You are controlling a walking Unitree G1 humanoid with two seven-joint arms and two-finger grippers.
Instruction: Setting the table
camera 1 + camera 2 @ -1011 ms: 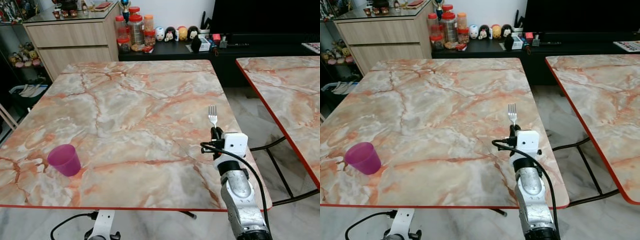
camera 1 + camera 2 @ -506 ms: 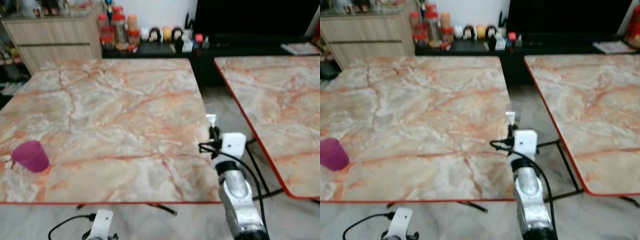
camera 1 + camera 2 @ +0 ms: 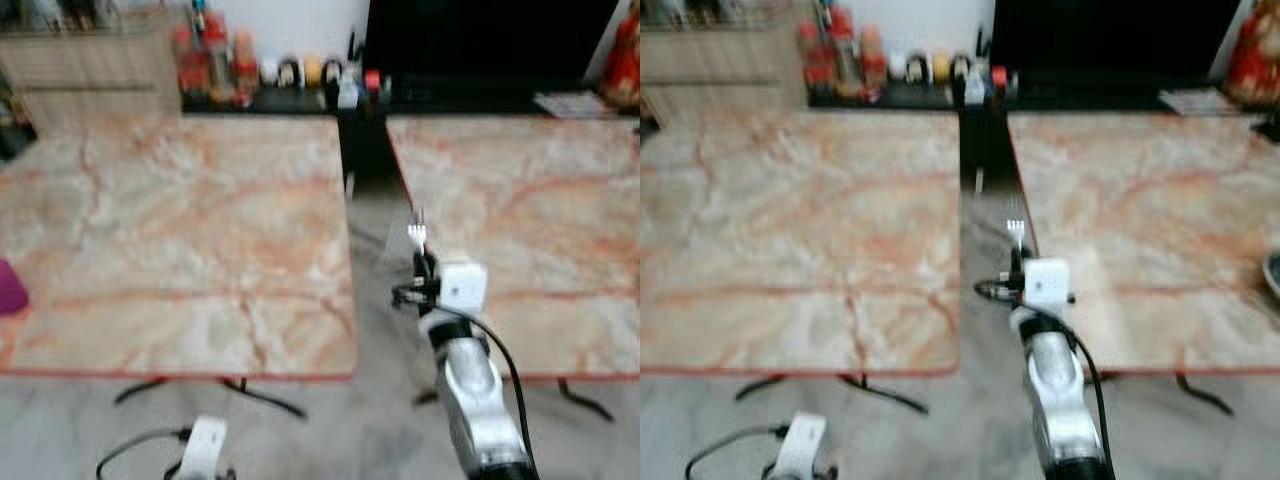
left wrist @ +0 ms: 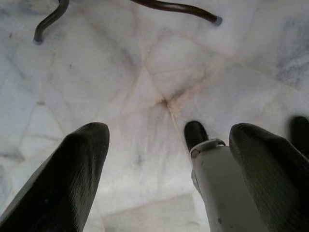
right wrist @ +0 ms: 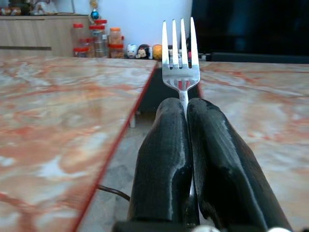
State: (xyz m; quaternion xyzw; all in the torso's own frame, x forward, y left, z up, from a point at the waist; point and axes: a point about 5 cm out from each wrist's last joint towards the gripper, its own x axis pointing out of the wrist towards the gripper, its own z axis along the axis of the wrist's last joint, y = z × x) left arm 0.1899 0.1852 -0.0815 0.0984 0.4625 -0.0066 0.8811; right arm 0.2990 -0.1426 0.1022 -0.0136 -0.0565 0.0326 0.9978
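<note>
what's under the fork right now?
The fork, clamped in the right gripper, hangs over the floor gap between the two tables. The fingers hide its handle.

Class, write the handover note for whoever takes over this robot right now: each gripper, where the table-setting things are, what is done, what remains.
Right gripper: fingers shut on the fork, tines up, held over the gap between the two marble tables.
Left gripper: fingers open, holding nothing, hanging low over the floor.
Purple cup: on the left table at the left edge of the head left view.
Done: fork picked up.
Left: no fork laid yet on the right table; the head views are blurred.
</note>
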